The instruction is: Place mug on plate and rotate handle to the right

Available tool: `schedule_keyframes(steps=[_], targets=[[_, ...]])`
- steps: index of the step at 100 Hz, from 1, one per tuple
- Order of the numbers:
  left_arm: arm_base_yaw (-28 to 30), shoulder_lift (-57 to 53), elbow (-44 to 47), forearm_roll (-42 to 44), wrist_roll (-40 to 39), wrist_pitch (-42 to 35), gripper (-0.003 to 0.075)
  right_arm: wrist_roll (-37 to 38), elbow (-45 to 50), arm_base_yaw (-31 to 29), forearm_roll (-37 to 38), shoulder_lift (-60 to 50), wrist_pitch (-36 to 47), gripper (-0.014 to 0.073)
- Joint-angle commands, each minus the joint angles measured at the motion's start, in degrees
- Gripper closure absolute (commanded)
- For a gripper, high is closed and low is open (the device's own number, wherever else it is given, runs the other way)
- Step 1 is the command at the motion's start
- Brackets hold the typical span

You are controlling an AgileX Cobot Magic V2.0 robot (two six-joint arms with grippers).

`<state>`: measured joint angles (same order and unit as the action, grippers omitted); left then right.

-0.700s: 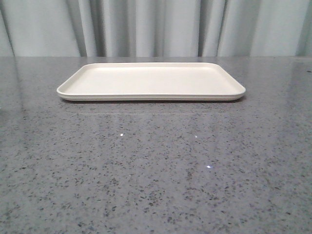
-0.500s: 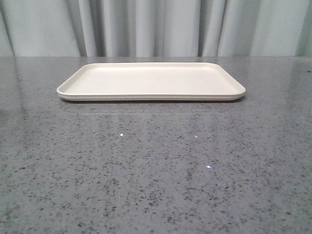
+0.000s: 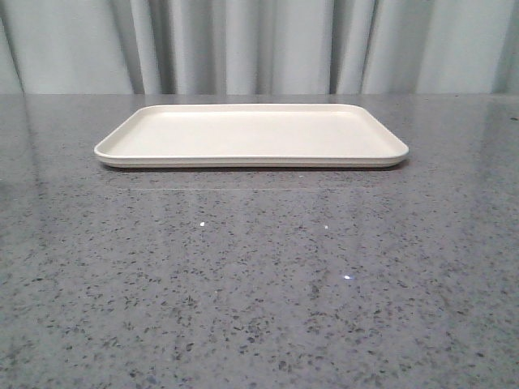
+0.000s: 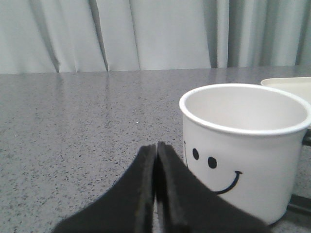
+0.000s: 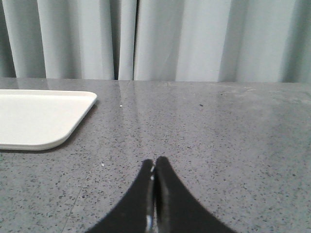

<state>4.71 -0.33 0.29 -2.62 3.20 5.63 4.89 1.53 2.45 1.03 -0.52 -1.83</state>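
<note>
Mug (image 4: pixel 245 153), upright on the table (image 4: pixel 73 126) and not yet on the plate (image 3: pixel 251 136), stands just beside the left hand (image 4: pixel 156 150), smiley face toward it. Only a sliver of the handle (image 4: pixel 306 140) shows at the mug's far side, the side toward the plate, whose corner shows just behind the rim. Left hand: fingers pressed together, holding nothing. Right hand (image 5: pixel 154 167): likewise closed and empty, beyond the plate's other end, with no mug in its view. The left arm is judged nearer for the pickup.
</note>
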Motion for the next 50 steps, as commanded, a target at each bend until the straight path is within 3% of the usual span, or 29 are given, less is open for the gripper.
schedule_keyframes(steps=[1,33,50], targets=[[-0.1,-1.8,0.3,-0.5,-0.1,-5.6,0.0739,-0.2,0.0,0.0,0.6,-1.3,4.4,0.0662],[-0.1,-1.8,-0.8,-0.5,-0.1,-7.0,0.0739,-0.2,-0.5,0.0,0.6,-1.3,7.6,0.0662],[-0.1,0.0,-6.5,0.1,-0.1,-2.7,0.0739,-0.2,-4.8,0.0,0.6,-0.8,2.8,0.0662]])
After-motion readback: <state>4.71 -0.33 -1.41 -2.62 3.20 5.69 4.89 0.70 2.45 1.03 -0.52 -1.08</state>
